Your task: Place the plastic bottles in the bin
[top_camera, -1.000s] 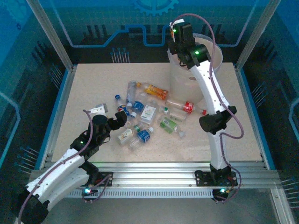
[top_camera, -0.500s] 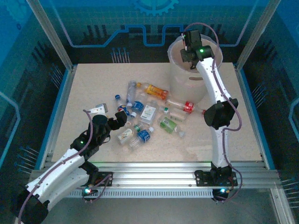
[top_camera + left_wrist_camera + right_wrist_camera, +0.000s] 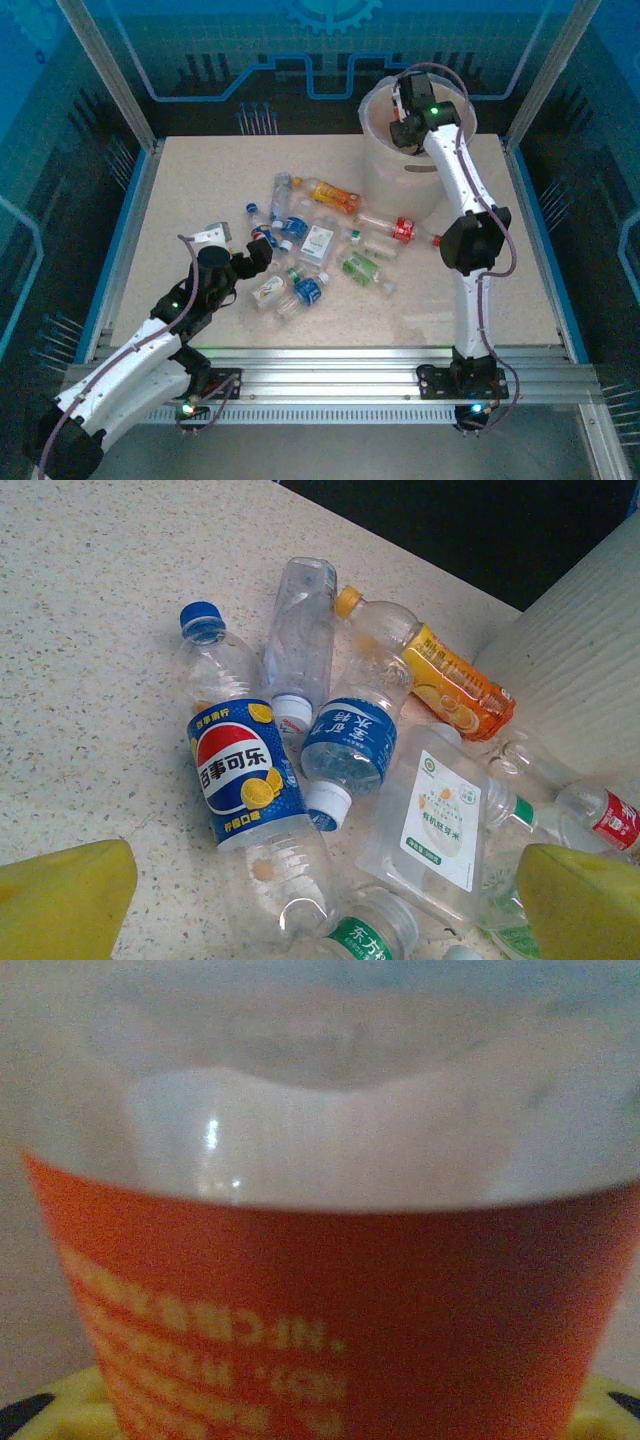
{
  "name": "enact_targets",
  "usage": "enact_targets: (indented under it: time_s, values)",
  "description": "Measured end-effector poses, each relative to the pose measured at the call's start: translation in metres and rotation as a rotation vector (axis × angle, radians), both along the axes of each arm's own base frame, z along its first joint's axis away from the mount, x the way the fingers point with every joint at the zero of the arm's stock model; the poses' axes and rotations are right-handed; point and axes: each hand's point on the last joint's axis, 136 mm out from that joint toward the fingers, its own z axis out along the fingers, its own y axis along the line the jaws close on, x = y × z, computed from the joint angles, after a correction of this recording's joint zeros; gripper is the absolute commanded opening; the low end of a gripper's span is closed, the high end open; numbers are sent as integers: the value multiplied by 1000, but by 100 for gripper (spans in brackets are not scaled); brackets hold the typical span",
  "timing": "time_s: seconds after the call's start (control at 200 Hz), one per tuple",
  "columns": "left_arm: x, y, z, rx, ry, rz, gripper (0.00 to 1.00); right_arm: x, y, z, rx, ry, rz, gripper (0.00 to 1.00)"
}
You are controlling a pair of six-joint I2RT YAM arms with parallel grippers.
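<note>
We are holding our right gripper (image 3: 402,122) over the open mouth of the bin (image 3: 385,178), which is standing at the far right of the table (image 3: 200,190). Our right arm is stretching up from its base at the near edge. Our left gripper (image 3: 260,254) is hovering low at the near-left edge of the plastic bottles (image 3: 318,243), which are lying in a loose cluster mid-table. An orange-labelled bottle (image 3: 335,196) is lying on the far side, and a red-labelled bottle (image 3: 401,230) is lying near the bin's base.

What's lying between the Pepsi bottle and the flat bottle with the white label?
A water bottle with a blue label and white cap, seen clearly in the left wrist view.
</note>
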Motion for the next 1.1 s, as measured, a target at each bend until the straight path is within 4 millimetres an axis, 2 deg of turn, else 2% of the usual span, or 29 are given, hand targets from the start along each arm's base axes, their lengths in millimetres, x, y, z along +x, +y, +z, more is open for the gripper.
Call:
enact_targets:
  time_s: [0.24, 0.57, 0.59, 0.61, 0.72, 0.87, 1.101]
  values:
    - [0, -1, 0, -2, 2, -6, 99, -10, 1, -30, -14, 91, 22, 67]
    - [-3, 0, -2, 2, 10, -5, 99, -14, 5, -23, 11, 89, 33, 91]
    - [-3, 0, -2, 2, 10, -5, 99, -14, 5, -22, 14, 87, 31, 96]
    - [-3, 0, -2, 2, 10, -5, 99, -14, 5, -19, 13, 83, 34, 100]
    - [-3, 0, -2, 2, 10, -5, 99, -15, 5, -1, 27, 49, 31, 100]
    - [-3, 0, -2, 2, 10, -5, 99, -24, 3, 39, 53, -28, 28, 100]
    - [-3, 0, -1, 1, 7, -6, 99, -63, -2, 115, 119, -174, 25, 100]
